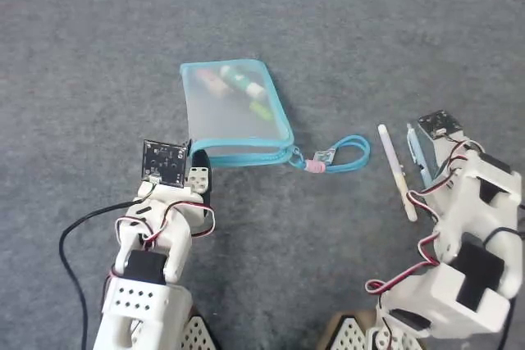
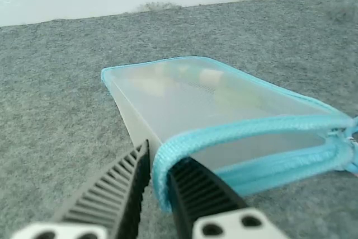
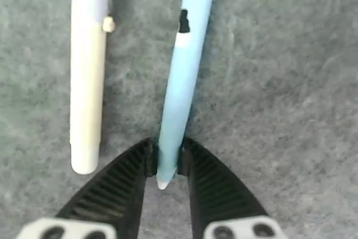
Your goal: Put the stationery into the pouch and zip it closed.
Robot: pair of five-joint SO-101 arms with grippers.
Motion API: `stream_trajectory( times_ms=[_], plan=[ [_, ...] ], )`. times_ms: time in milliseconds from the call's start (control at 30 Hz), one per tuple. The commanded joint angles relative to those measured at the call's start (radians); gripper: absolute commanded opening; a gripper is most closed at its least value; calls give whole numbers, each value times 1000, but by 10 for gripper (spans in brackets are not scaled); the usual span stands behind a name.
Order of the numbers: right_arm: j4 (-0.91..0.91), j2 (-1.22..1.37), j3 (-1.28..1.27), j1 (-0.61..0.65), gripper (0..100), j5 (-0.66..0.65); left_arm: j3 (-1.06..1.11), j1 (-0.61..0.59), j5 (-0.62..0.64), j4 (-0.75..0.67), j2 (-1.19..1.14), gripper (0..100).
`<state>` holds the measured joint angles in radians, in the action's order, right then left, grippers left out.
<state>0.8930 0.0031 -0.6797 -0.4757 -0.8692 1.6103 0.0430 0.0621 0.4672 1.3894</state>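
The pouch (image 1: 234, 112) lies mid-tabletop (image 1: 98, 79), soft and floppy. The left gripper (image 2: 161, 158) pinches its blue trim at the mouth's corner. The right gripper (image 3: 166, 149) is clamped near the tip of the blue pen (image 3: 187, 71) — light, stiff, likely slick. A white pen (image 3: 86, 71) lies just beside it, and the pouch's strap (image 1: 349, 153) trails between pouch and pens.
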Motion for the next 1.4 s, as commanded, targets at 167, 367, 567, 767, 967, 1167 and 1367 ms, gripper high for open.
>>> stream_trajectory(
  times_ms=[167,367,567,767,967,1167,1367],
  plan=[
    [150,-251,28,38,7,100,-8,-3,-11,-28,-5,11],
    [412,-585,32,200,7,155,-10,-2,-11,-29,-5,11],
    [665,-866,32,466,7,173,-10,-5,-11,-29,-5,11],
    [839,-1006,32,765,7,170,-12,-5,-11,-29,-5,11],
    [852,-1036,37,980,7,242,-12,-2,-11,-29,-5,11],
    [756,-906,46,1017,6,301,-12,3,-11,-29,-5,11],
    [700,-680,221,1020,6,430,-12,0,-11,-29,-5,11]
  ],
)
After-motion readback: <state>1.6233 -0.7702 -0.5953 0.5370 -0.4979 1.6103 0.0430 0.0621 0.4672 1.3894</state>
